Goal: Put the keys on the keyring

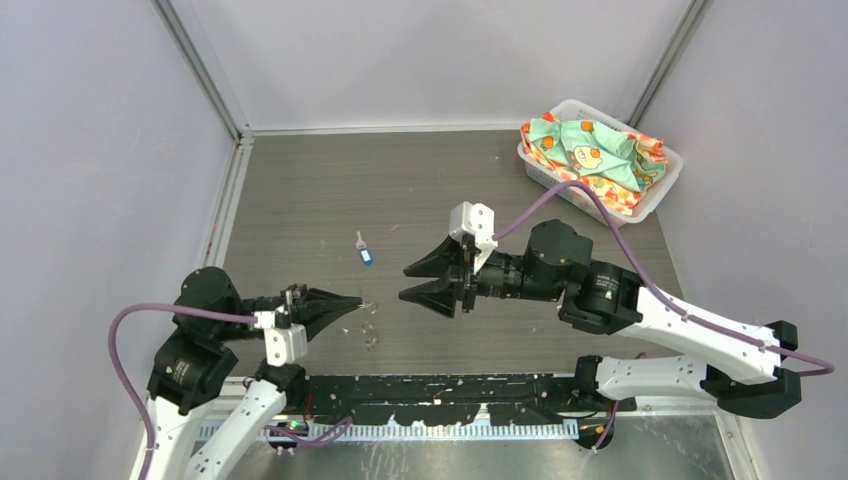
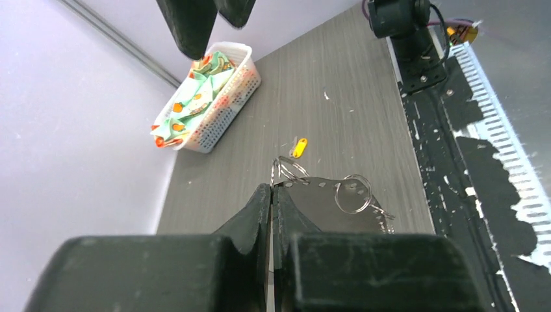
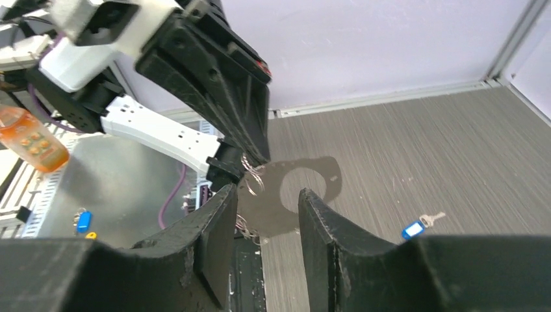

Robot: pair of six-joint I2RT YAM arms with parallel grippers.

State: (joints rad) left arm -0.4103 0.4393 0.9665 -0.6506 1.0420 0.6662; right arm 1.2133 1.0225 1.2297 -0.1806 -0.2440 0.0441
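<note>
Left jaws are pinched fully shut, tips high over the table (image 1: 300,200), lower centre-left in the top view. Thin wire loops of the keyring (image 3: 253,177) hang from the tips, so I judge I have it, but on very little metal. More ring wire hangs in the air just by the tips.

Right jaws are wide open and empty, facing the left tips at centre of the top view, near but not touching.

Blue key (image 1: 365,256) lies flat on the table, just above the gap between the two sets of jaws and apart from the ring. Yellow key (image 2: 299,148) sits just past the ring loops in the left wrist view. I cannot tell if it is on the ring or only beside it.

Step in hand, my judgement: left presents the ring, right fetches the blue key.

To do it well:
- Left holds steady with no change of squeeze, since the wire looks springy and may twist or slip.
- Right comes down over the plastic head, jaws across its narrow side.
- The key is tiny and flat, so the tips should touch the table before closing.
- The threading part is too small to see here, so approach the ring slowly.

Risks: knocking the ring out of the left tips, or skidding the key away.
</note>
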